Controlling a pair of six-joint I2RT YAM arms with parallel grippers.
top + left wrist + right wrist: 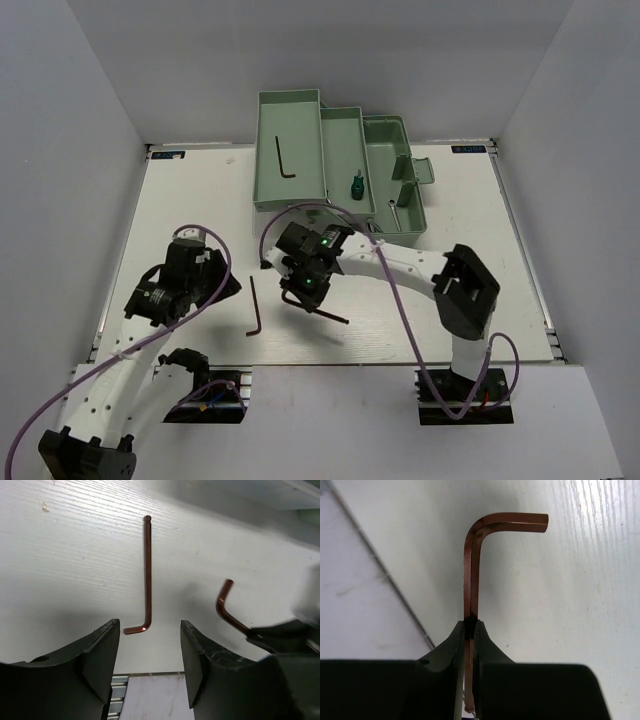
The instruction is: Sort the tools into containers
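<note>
Right gripper clamps a dark L-shaped hex key, a second key awaits the spread left gripper, three tools already occupy mint-green trays.

A white wood-grain table — pale walls rise along its side and far edges, small blue labels at its far corners.

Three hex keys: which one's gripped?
The hex key clamped in the right gripper; the others lie loose, one on the table, one in the leftmost tray.
</note>
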